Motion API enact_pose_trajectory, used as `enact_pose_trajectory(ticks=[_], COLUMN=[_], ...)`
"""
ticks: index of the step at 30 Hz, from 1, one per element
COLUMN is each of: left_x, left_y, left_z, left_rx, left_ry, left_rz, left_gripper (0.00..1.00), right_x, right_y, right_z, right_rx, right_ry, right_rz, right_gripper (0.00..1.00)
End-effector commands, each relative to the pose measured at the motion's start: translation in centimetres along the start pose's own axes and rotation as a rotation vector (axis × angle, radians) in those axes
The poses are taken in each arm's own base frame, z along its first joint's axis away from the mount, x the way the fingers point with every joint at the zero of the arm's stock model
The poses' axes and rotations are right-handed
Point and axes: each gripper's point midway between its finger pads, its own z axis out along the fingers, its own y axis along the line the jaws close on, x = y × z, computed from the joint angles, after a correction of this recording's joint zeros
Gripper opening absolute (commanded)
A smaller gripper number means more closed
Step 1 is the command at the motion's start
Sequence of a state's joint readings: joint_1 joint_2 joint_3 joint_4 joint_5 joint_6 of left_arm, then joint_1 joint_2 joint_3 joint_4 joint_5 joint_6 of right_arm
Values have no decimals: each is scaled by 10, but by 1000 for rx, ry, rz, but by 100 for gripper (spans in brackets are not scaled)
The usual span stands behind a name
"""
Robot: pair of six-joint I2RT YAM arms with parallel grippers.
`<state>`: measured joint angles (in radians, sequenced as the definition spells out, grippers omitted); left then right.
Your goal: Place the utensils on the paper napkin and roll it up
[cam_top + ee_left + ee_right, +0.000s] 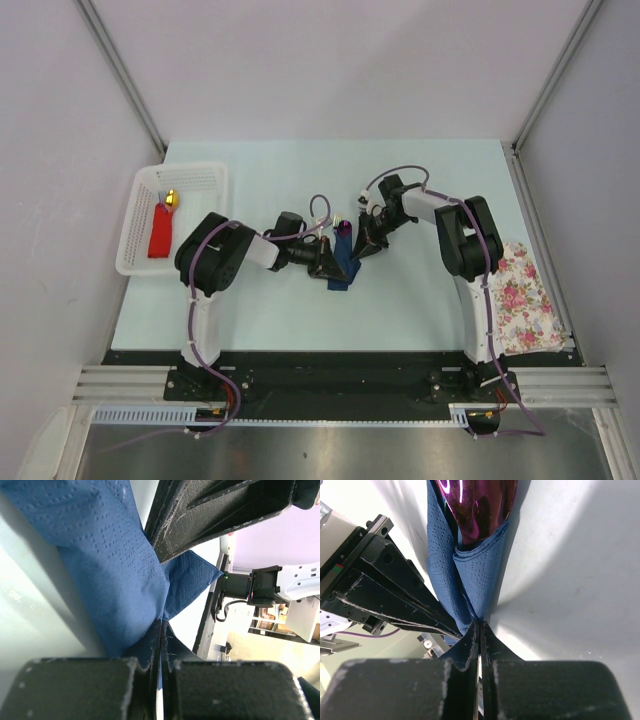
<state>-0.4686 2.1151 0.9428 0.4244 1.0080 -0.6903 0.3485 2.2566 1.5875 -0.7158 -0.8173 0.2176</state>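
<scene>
Blue paper napkin [110,570] sits clamped in the closed left pincer [161,630] and right pincer [480,627].

Utensils [476,505] mostly hidden inside paper napkin [472,580]; count unclear, two ends showing.

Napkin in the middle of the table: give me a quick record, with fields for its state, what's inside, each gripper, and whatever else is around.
paper napkin: navy, folded into a narrow bundle, mid-table
utensils: shiny purple end and light fork tines stick out of the folds; the rest is hidden
left gripper: shut on the napkin
right gripper: shut on the napkin
elsewhere: white basket at far left holding a red flat object and a gold spoon; floral cloth at the right edge
</scene>
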Motion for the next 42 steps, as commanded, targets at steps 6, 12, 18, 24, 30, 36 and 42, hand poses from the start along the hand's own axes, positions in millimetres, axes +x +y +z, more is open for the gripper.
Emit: enact_pose_trajectory(ticks=[6,12,18,24,30,36,42], left_x=[13,12,12,12,12,12,14], left_y=[60,59,58,58,59,60,63], left_z=[-8,-7,-7,-7,-6,-6,-7], left_rx=[-203,-198,-192,-190,-191,-195,-206], left_ry=[-37,-38,-36,-34,-32,-35,-39], left_rz=[-92,-87,-84,-83,-86,-90,-103], left_gripper=[0,0,0,0,0,0,0], right_x=[-26,-18,-8,-4,-4,-7,-9], right_y=[16,21,17,22,22,41,32], right_z=[-26,-31,-23,-16,-17,-33,-44], right_rx=[-102,-105,-76,-60,-32,-72,-58], right_ry=[-90,-70,-31,-10,-1,-37,-94], right_rz=[0,0,-9,-47,-76,-99,-81], right_gripper=[18,23,33,26,0,0,0])
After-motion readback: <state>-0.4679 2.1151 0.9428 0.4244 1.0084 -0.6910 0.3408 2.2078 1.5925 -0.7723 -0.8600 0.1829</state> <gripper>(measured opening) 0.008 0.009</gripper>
